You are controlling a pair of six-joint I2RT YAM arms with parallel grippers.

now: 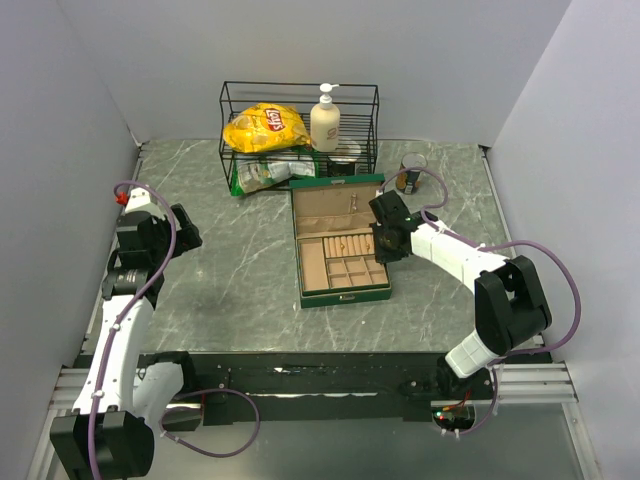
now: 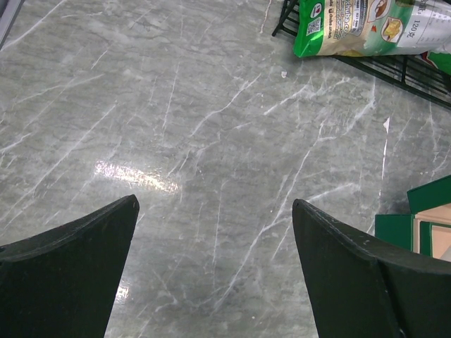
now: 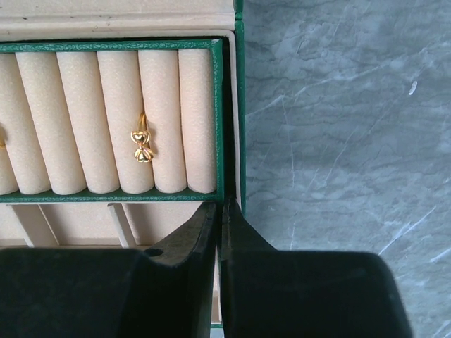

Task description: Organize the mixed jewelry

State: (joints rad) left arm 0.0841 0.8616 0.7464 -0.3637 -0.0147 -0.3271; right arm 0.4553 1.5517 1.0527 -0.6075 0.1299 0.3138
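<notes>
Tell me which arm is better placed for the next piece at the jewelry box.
Probably right. The right arm reaches the green box, its nearly shut jaws at the edge of the ring rolls holding the gold ring. The left arm sits far left, jaws wide over tabletop.

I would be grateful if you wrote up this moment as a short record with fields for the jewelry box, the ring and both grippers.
Box: green jewelry box, lid open, mid-table
Ring: gold ring seated between two cream ring rolls, towards the box's right side
Right arm: right gripper shut, nothing between its fingers, over the box's right wall
Left arm: left gripper open, empty, above bare marble table
Back of table: wire rack holding Lay's chip bag, pump bottle, green snack bag
</notes>
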